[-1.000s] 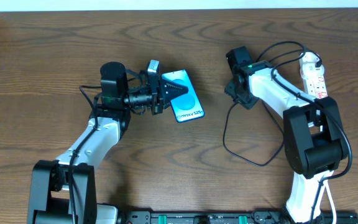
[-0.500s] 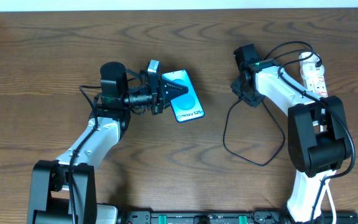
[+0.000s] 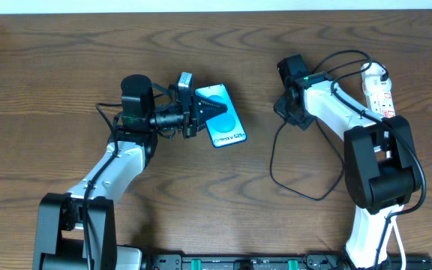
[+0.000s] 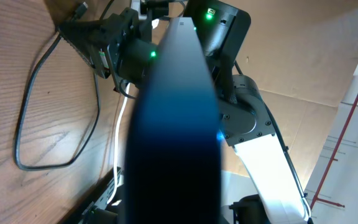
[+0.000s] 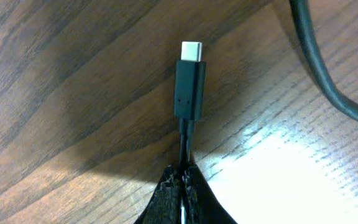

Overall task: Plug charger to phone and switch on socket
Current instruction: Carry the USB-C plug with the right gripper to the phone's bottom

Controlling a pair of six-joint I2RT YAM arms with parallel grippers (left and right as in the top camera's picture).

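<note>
The phone [image 3: 228,124], blue screen up, lies tilted left of the table's middle, and my left gripper [image 3: 207,108] is shut on its left long edge. In the left wrist view the phone [image 4: 173,124] shows as a dark blurred slab that hides the fingers. My right gripper [image 5: 183,180] is shut on the charger's thin black cable just behind the connector tip [image 5: 190,87], which points away over the wood. From above, the right gripper [image 3: 287,115] sits right of the phone, and the charger cable [image 3: 271,161] loops down and back toward the socket [image 3: 379,94], a white strip at far right.
The black cable loop [image 4: 23,124] lies on the wood between the two arms. A thicker black cable [image 5: 319,68] crosses the upper right of the right wrist view. Both arm bases stand at the table's front edge by a black rail [image 3: 238,262].
The right gripper's jaws have closed onto the charger cable, after small sideways shifts near the cable's end. The left gripper and the phone have not moved.
</note>
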